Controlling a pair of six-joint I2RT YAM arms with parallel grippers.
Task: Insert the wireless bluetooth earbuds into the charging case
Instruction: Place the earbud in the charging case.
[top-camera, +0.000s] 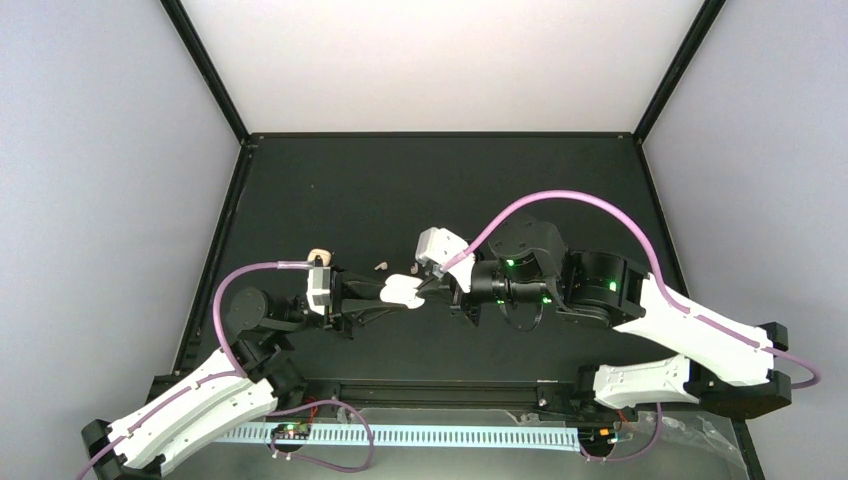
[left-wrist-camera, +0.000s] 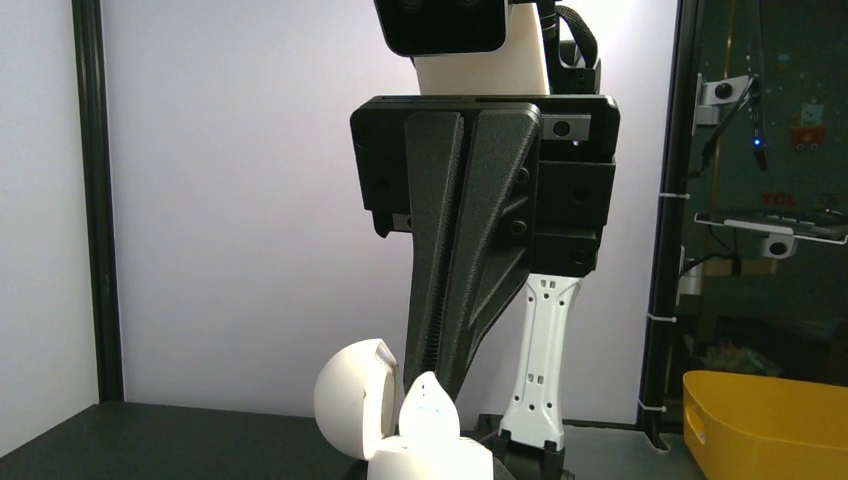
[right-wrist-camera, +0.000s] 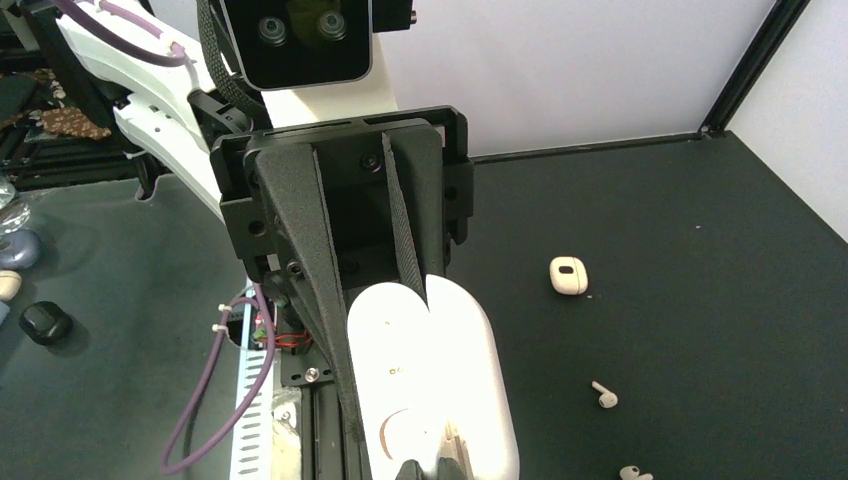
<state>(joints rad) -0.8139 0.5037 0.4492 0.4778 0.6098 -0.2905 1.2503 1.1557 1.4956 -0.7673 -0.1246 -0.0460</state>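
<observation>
case held open between the arms, a bud to seat

the left fingers (right-wrist-camera: 322, 290) clamp narrow on the white charging case (right-wrist-camera: 440, 370) and hold it out between the arms with its lid swung back, likely so the sockets face the right fingers (left-wrist-camera: 470, 250). these are pressed shut, their tips right at the opening. a pale sliver shows at those tips, but i cannot tell whether it is a bud. a white earbud (right-wrist-camera: 603, 396) and another bud (right-wrist-camera: 632, 472) lie loose on the counter (right-wrist-camera: 700, 300) near a second small pale case (right-wrist-camera: 568, 275) — all well apart from the held case. the counter is matte black, boxed in by pale walls and black posts; a yellow bin (left-wrist-camera: 765, 420) sits outside.
</observation>
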